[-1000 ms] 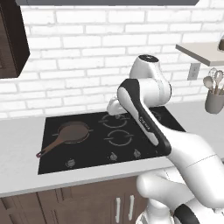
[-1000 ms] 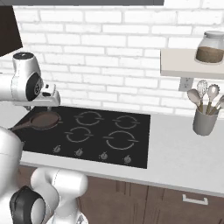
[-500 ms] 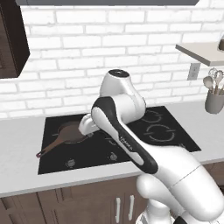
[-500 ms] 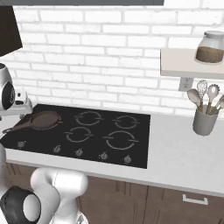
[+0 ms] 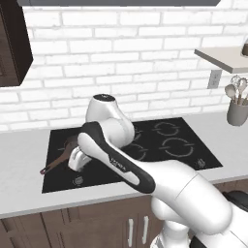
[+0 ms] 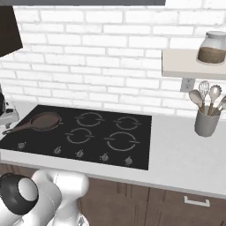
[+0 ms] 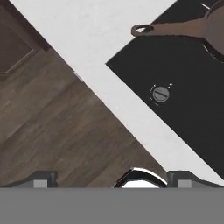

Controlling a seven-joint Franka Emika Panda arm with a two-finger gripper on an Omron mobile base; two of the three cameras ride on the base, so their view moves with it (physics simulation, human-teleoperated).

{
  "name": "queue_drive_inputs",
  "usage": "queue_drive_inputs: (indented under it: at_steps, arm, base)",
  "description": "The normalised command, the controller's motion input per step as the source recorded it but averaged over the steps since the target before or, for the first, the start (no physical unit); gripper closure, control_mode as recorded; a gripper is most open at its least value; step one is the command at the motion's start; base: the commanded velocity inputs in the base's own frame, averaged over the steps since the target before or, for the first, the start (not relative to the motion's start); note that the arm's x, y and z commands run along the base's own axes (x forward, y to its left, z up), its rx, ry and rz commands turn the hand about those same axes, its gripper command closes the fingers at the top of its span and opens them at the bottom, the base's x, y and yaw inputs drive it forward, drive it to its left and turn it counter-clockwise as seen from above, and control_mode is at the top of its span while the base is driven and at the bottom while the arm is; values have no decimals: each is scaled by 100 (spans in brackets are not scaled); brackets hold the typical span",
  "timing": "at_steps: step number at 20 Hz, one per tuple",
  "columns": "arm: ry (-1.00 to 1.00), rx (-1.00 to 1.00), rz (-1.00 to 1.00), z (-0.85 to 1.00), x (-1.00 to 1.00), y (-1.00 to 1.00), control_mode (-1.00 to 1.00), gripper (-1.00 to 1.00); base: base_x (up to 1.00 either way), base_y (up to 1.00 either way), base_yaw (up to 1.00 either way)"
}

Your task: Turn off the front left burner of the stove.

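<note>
two base cameras look forward and down from behind arm, left and right, sharing stove (image 5: 131,150) (image 6: 79,134). hand camera looks down close over stove's corner and bench (image 7: 100,52) edge.

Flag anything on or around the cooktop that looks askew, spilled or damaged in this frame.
Nothing stands out. The brown frying pan sits flat at the left end of the stove, its handle reaching toward the front left corner. No spills show on the black glass or the counter. The utensil holder stands upright, and the jar sits on the shelf.
</note>
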Motion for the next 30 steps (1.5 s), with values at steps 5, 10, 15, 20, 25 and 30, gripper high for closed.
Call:
queue_drive_inputs:
  at_steps: [5,10,15,20,25,30]
  arm:
    - [0,-3,37,-60,-1,-18,-100,-100]
    - [-1,-6,21,-54,2,-23,-100,-100]
    - [0,-9,10,-44,14,0,-100,-100]
    - [-3,-6,0,-17,25,4,-100,-100]
    - [-1,-3,0,0,31,3,-100,-100]
    - [0,-2,0,-9,27,15,-100,-100]
  base:
    - [0,0,0]
    - [0,0,0]
    - [0,0,0]
    - [0,0,0]
    - [0,0,0]
    - [0,0,0]
